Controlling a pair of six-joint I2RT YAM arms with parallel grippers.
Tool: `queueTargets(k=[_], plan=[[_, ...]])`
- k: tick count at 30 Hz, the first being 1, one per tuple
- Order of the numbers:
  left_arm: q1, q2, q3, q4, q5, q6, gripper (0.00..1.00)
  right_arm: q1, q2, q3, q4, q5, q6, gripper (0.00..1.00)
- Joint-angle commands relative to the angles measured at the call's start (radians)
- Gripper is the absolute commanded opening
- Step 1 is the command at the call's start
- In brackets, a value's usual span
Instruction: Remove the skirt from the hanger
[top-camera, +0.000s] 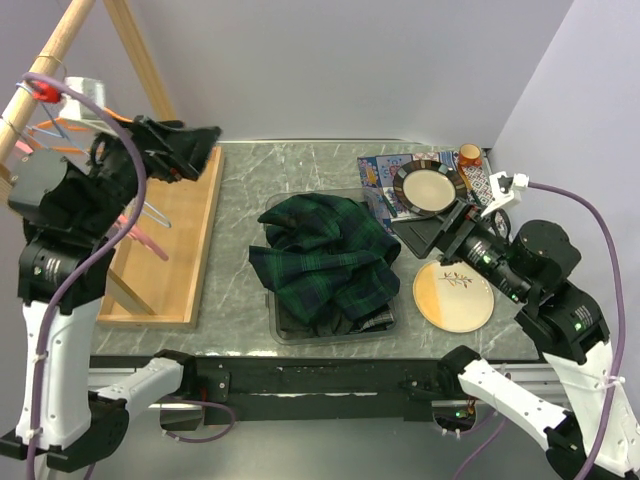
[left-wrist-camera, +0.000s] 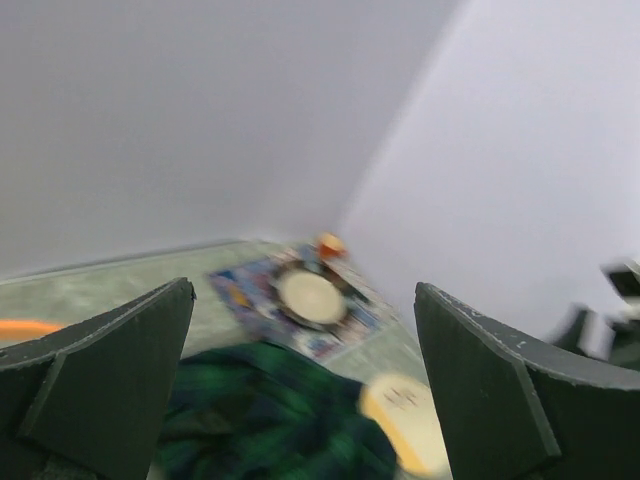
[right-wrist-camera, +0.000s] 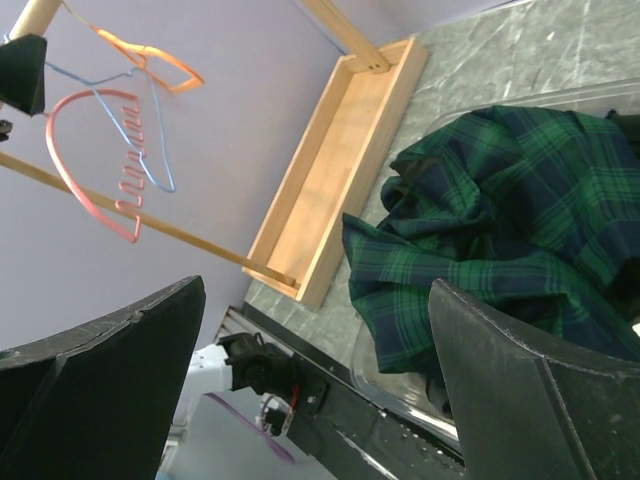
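Observation:
The green plaid skirt lies crumpled in a clear plastic bin at the table's middle, off any hanger. It also shows in the right wrist view as the skirt and, blurred, in the left wrist view as the skirt. Bare wire hangers hang from the wooden rack at the left: a pink hanger, an orange hanger and a blue hanger. My left gripper is raised beside the rack, open and empty. My right gripper hovers right of the bin, open and empty.
The rack's wooden base tray stands left of the bin. A dark-rimmed plate sits on a patterned mat at the back right with a small orange cup. A cream and orange plate lies under my right arm.

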Motion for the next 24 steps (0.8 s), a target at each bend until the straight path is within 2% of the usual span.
queueTargets(k=[1, 6, 9, 12, 17, 24], plan=[[-0.105, 0.029, -0.117, 0.123, 0.229, -0.074, 0.97, -0.003, -0.045, 0.026, -0.013, 0.055, -0.026, 1.0], [-0.344, 0.014, -0.258, 0.182, 0.162, -0.061, 0.97, -0.004, -0.068, 0.055, -0.036, 0.085, -0.021, 1.0], [-0.44, -0.011, -0.33, 0.195, 0.134, -0.054, 0.97, -0.004, -0.094, 0.047, -0.021, 0.07, -0.02, 1.0], [-0.468, -0.081, -0.413, 0.261, 0.096, -0.066, 0.97, -0.004, -0.12, 0.036, 0.001, 0.044, 0.0, 1.0], [-0.468, -0.164, -0.48, 0.313, 0.143, -0.094, 0.97, -0.004, -0.151, 0.046, 0.016, 0.042, 0.006, 1.0], [-0.468, -0.215, -0.529, 0.306, 0.12, -0.092, 0.97, -0.004, -0.171, 0.056, 0.022, 0.027, 0.02, 1.0]])
